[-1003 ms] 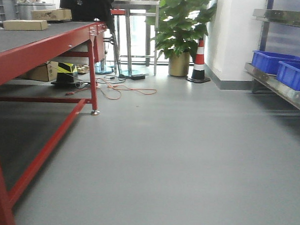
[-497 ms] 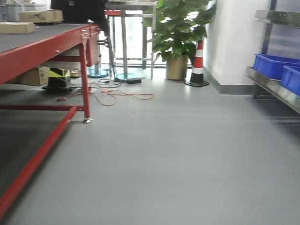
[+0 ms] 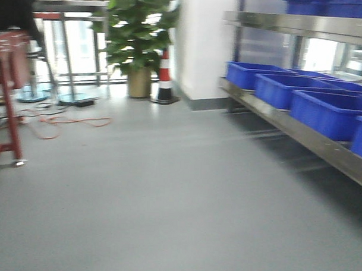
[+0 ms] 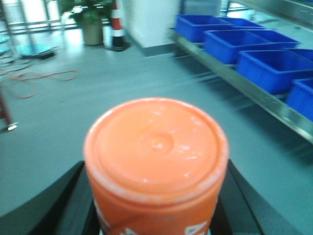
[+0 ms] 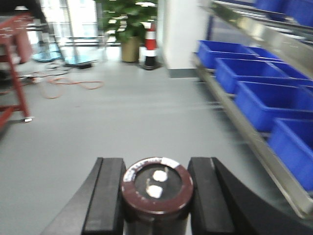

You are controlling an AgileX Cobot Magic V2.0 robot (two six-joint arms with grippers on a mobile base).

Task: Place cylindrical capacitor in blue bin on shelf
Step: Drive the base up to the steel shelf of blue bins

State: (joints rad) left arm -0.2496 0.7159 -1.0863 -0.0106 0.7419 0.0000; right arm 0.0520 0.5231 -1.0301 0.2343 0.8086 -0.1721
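Cylindrical capacitor [image 5: 156, 188]: dark brown can with two pale terminals on its top face. It stands upright in my right wrist view, held above the grey floor [image 3: 167, 200], with the shelf off to its right and apart from it.
Right gripper [image 5: 156, 196]: pinching the cylindrical capacitor, with one black finger [image 5: 105, 196] pressed against each side of the can.
Left gripper [image 4: 155, 205]: closed around an orange canister [image 4: 155, 147]. I see its round lid from above, and black fingers [image 4: 58, 210] flank the body low on both sides.
Shelf [image 3: 300, 135]: stainless-steel rack along the right wall, with brushed ledges. I can make out two tiers in the front view.
Blue bins [image 3: 276, 91]: a row of open bins side by side on the lower ledge, with more blue ones on the tier above.
Potted plant [image 3: 137, 39]: at the far end of the room, by the white wall corner.
Traffic cone [image 3: 164, 75]: red and white, just beside the plant pot on its right.
Orange cable [image 3: 62, 120]: loose loops on the floor at the far left.
Red table [image 3: 10, 100]: only a leg and a corner show at the left edge.
Sharpness: the front view is smeared, so I cannot read fine detail on the bins.
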